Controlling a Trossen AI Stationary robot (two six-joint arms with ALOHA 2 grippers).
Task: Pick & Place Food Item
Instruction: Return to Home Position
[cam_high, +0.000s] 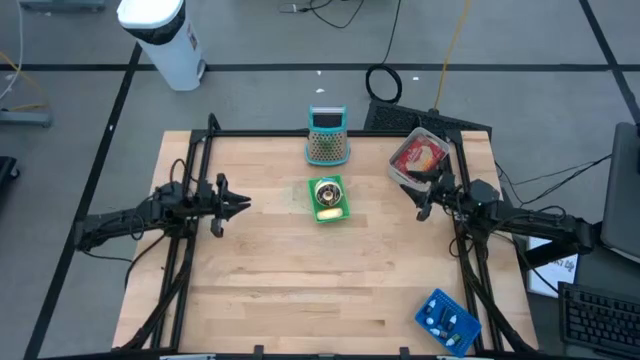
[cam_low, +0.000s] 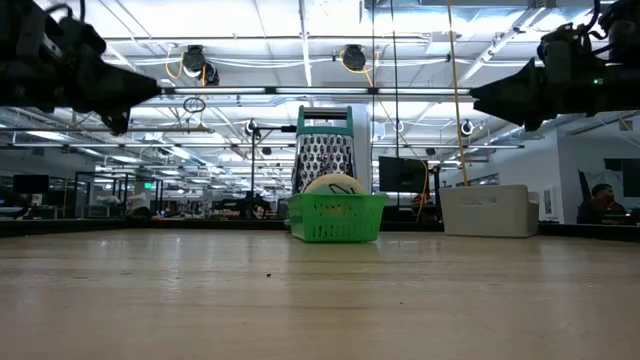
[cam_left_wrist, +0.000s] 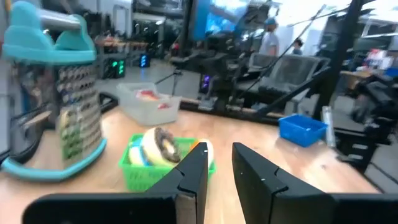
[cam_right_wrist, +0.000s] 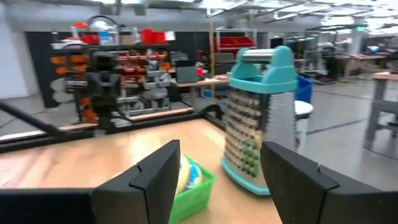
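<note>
The sorting looks done for the red popcorn bag (cam_high: 420, 152): it lies inside the gray bin (cam_high: 400, 172) at the far right of the bench (cam_high: 300, 290), untouched by either arm. The blue bin (cam_high: 426, 306) sits at the near right corner with small bottles in it.

The step in hand seems to be the retreat to rest, not another pick. The right tool (cam_high: 422, 203) hangs just beside the gray bin on its near side, above the bench. Its fingers are about half open with nothing between them, as the right wrist view confirms (cam_right_wrist: 221, 149). The left tool (cam_high: 240, 204) waits over the left side of the bench, well apart from the bins. In the left wrist view (cam_left_wrist: 219, 152) its fingers stand a narrow gap apart and hold nothing.

Between the two arms sit a green basket (cam_high: 329, 212) holding a round pale item, and behind it a teal grater (cam_high: 327, 137).

The next move probably needs no grasp. The right arm should draw back and fold away from the gray bin without clipping its rim, and both tools should stay clear of the basket and grater.
</note>
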